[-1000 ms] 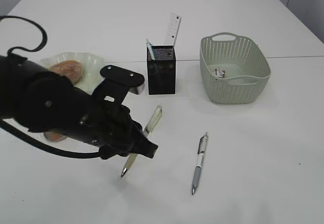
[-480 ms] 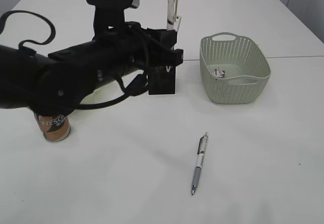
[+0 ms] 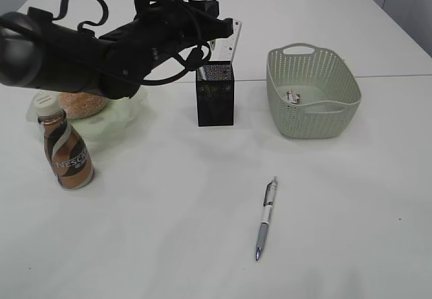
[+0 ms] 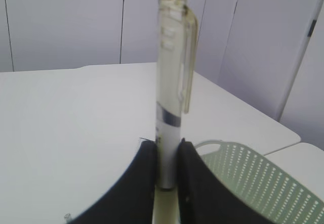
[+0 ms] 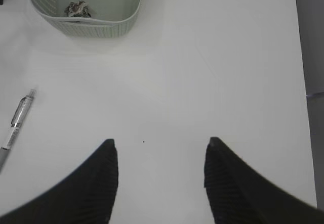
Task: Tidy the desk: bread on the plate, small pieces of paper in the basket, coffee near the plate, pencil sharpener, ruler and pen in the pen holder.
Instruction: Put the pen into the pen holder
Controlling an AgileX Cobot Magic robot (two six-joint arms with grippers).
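The left arm is covering a good chunk of the plate (image 3: 115, 120) and the top of the bread (image 3: 82, 103), so only slivers are peeking out. The clear pen (image 4: 171, 118) is getting chopped off by the frame's top edge in both views. Scraps inside the basket (image 3: 341, 120) are looking too tiny to identify, and the ruler (image 3: 229, 46) is mostly showing just right of the left end effector (image 3: 214, 32).

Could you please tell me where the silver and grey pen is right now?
The silver and grey click pen lies flat on the white desk in the exterior view, right of centre, in front of the black mesh pen holder and the grey-green latticed basket.
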